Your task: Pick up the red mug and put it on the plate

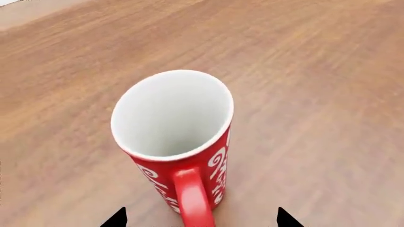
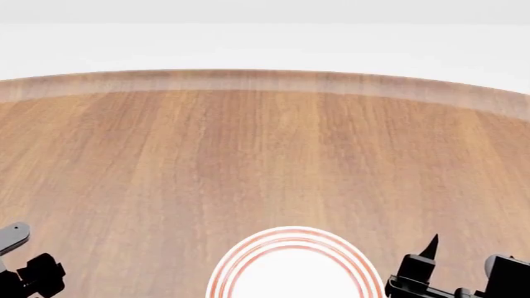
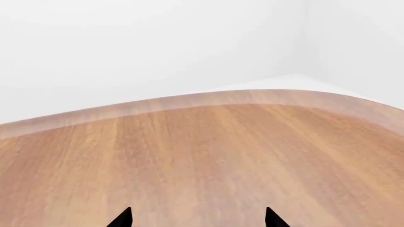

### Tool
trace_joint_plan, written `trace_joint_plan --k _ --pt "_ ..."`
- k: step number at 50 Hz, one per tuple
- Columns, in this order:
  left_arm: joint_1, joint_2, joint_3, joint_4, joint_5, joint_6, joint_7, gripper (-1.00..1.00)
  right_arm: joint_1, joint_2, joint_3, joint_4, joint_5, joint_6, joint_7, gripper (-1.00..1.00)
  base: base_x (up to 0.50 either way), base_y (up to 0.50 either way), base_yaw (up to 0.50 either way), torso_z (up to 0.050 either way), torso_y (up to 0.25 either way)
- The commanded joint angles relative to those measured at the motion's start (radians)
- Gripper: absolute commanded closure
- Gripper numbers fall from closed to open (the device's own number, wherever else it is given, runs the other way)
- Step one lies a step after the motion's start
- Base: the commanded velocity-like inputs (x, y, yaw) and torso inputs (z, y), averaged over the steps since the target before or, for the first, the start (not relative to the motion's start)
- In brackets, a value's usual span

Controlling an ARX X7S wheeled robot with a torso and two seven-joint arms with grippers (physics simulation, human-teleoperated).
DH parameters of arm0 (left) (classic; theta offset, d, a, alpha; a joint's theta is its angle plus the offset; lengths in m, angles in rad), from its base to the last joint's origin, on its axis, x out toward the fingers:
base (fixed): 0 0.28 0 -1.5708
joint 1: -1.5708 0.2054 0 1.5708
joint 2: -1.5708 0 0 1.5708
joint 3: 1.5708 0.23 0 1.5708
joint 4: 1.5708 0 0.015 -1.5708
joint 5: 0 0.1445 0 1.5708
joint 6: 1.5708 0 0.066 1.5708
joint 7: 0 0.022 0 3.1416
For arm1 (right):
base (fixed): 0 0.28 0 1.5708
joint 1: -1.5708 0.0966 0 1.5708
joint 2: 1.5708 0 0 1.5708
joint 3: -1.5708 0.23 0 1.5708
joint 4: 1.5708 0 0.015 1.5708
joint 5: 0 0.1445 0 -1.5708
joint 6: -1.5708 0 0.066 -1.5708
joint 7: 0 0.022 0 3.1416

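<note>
The red mug (image 1: 173,137) stands upright on the wooden bench (image 2: 265,161), its long axis vertical and its white inside open toward the left wrist camera. It sits just ahead of the left tool (image 1: 200,218), roughly centred between the two dark fingertips (image 1: 117,219) showing at that picture's edge, with the red handle pointing back toward the tool and falling between them. The tips are spread wide, wider than the mug body, and hold nothing; they are not touching the mug. The mug does not show in the head view, so I judge it lies off to the near left, beyond that picture's edge, close by the left arm. The plate (image 2: 240,264) lies at the near edge of the head view, about midway between the arms, only partly in frame. The right tool (image 3: 197,218) faces bare bench toward the far rim, its tips also spread and empty. The left arm is plainly the nearer one; the coming move likely turns on advancing past the handle so the tips close across the body.
</note>
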Motion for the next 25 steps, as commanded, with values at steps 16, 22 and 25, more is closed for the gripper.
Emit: trace_joint_plan --k 16,22,25 --pt "-0.033 -0.001 -0.084 -0.023 0.134 -0.092 -0.016 -1.0 0.001 0.002 -0.015 0.037 0.002 -0.029 -0.001 -1.0 0.0 0.0 0.0 0.0 0.0" --pt "-0.036 -0.002 -0.1 -0.023 0.14 -0.11 -0.023 -1.0 -0.002 0.001 -0.016 0.046 0.004 -0.041 -0.004 -1.0 0.0 0.0 0.0 0.0 0.0" --pt "-0.038 -0.002 -0.104 -0.023 0.142 -0.116 -0.019 1.0 -0.004 0.0 -0.019 0.053 0.003 -0.048 -0.005 -1.0 0.0 0.0 0.0 0.0 0.0"
